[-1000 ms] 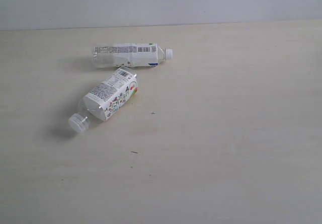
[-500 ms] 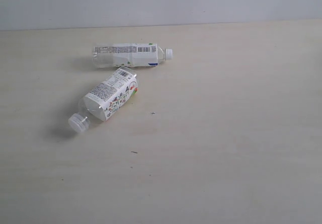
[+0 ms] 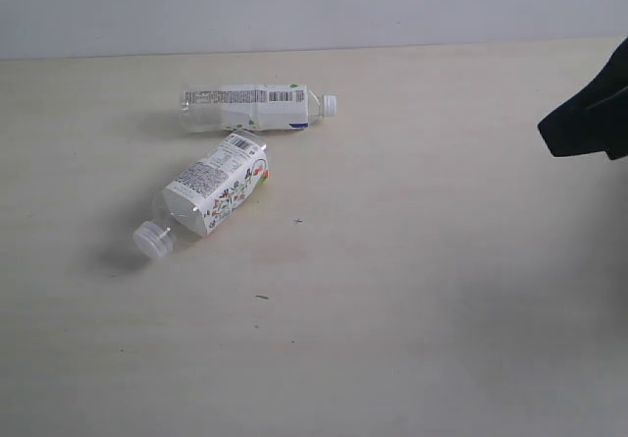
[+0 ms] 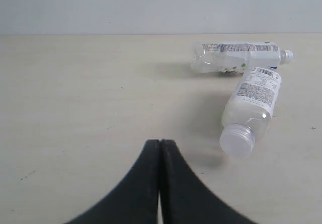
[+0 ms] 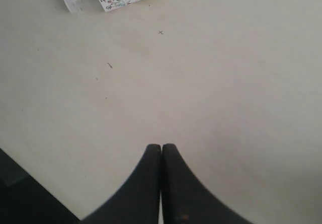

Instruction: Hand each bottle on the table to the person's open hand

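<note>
White-capped nearer bottle (image 4: 250, 105) lies ahead of left tool (image 4: 160, 143).

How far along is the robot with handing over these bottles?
Nothing visibly done: two bottles lie on the table, the slim bottle and the floral-label bottle. Nothing is in hand: the left gripper and right gripper are both shut and empty. No open hand shows, only a dark shape at the exterior view's right edge. Both bottles remain to hand over.

No text legible. Label on far bottle (image 3: 257, 109): barcode plus blurred fine print. Label on near bottle (image 3: 211, 190): barcode, print too small to read.
</note>
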You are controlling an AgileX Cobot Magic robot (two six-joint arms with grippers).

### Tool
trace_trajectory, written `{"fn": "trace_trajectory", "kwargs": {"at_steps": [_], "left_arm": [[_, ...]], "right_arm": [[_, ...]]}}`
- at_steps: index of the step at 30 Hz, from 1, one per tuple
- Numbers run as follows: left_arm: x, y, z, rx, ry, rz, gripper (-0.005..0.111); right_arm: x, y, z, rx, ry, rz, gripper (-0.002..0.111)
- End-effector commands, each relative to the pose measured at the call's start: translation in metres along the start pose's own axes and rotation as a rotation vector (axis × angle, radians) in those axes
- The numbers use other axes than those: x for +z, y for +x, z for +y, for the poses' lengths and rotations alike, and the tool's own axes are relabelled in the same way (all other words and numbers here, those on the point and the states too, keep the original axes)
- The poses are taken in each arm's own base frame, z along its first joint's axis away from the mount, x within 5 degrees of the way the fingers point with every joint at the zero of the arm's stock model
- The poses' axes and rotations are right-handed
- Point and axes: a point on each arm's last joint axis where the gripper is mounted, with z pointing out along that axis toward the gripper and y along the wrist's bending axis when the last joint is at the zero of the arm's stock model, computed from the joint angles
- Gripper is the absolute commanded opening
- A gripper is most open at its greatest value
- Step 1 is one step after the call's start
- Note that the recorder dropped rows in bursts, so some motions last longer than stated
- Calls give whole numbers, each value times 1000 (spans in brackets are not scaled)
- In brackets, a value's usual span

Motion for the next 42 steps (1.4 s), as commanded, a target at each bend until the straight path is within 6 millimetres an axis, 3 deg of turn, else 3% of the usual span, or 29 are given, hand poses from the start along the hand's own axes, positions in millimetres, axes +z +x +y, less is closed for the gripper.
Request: {"fn": "trace_trajectory", "kwargs": {"at_steps": [1,15,23,26,30,33,42], "left_arm": [[0,-1,-1,-12,8,-12,0],[0,-1,-1,-12,8,-12,0],[0,-1,-1,-12,8,-12,0],[0,-1,-1,-12,8,-12,0],[0,-1,-1,-12,8,-12,0],[0,-1,-1,-12,8,-12,0],[0,-1,-1,-12,8,-12,0]], "right_arm": [[0,1,-1,6,-1,0,0],[1,-1,-1,-2,3,-20,0],[19,-13,-1,20,-49,-25,0],[6,-9,2,10,-51,-65,0],[-11,15,7,40,-29,-358,0],[-13,49,3,56,32,-593,0],[-30,86,10,48,25,-732,0]]}}
